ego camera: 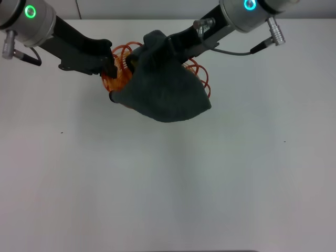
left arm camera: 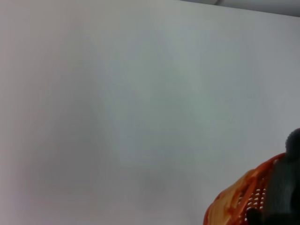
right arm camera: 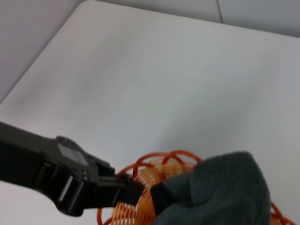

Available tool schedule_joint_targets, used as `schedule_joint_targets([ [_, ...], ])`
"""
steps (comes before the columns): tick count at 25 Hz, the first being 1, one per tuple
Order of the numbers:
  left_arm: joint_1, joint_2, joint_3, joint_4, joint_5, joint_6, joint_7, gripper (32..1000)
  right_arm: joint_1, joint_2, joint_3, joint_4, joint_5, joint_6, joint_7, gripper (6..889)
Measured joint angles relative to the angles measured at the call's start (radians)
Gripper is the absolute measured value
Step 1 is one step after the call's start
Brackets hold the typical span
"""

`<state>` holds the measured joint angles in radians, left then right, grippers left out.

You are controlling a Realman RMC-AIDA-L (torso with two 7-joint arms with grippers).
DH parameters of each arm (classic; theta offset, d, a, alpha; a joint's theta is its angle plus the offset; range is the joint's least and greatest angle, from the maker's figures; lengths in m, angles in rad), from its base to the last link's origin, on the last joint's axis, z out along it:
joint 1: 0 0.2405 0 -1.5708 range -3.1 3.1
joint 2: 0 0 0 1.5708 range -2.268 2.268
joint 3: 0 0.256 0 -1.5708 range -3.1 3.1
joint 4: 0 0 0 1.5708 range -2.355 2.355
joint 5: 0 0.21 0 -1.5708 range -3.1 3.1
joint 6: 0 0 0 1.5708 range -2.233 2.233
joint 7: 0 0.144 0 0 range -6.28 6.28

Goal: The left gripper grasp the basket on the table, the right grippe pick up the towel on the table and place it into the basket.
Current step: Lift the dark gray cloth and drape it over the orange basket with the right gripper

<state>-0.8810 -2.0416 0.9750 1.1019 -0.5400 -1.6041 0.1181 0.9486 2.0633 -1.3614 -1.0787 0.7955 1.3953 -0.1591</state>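
Observation:
The orange wire basket [ego camera: 122, 56] is held up over the far middle of the white table [ego camera: 168, 184]. My left gripper [ego camera: 111, 70], on the green-ringed arm, is shut on its left rim; the right wrist view shows that same gripper [right arm camera: 143, 192] pinching the looped rim of the basket [right arm camera: 140, 206]. A dark grey towel [ego camera: 165, 89] hangs from my right gripper [ego camera: 164, 44], which is opening at its top. The towel drapes over the basket and hides most of it. In the left wrist view only a corner of the basket [left arm camera: 236, 201] shows. The right wrist view has the towel [right arm camera: 220, 187] up close.
The table's far edge [right arm camera: 154, 14] runs just behind the basket, with a wall beyond. Open white tabletop stretches in front of the basket toward me and to both sides.

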Motion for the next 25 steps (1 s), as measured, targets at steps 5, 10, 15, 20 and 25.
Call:
schedule_joint_targets([
  [5, 0.001, -0.0001, -0.018, -0.001, 0.000, -0.002, 0.000, 94, -0.005, -0.001, -0.001, -0.038, -0.004, 0.014, 0.025, 739],
  [10, 0.002, -0.0001, -0.022, -0.001, 0.000, -0.002, 0.000, 94, -0.006, -0.001, 0.000, -0.042, -0.004, 0.028, 0.042, 855],
  [15, 0.004, -0.0001, -0.023, -0.001, 0.000, -0.002, 0.000, 94, -0.006, -0.001, 0.009, -0.043, -0.003, 0.041, 0.047, 866],
  [20, 0.008, -0.0001, -0.024, -0.001, 0.000, -0.002, 0.000, 94, -0.007, -0.003, 0.013, -0.044, 0.001, 0.046, 0.054, 866],
  [25, 0.010, -0.0001, -0.028, -0.001, 0.000, -0.002, 0.000, 94, -0.012, -0.005, 0.047, -0.088, 0.000, 0.087, 0.070, 866],
])
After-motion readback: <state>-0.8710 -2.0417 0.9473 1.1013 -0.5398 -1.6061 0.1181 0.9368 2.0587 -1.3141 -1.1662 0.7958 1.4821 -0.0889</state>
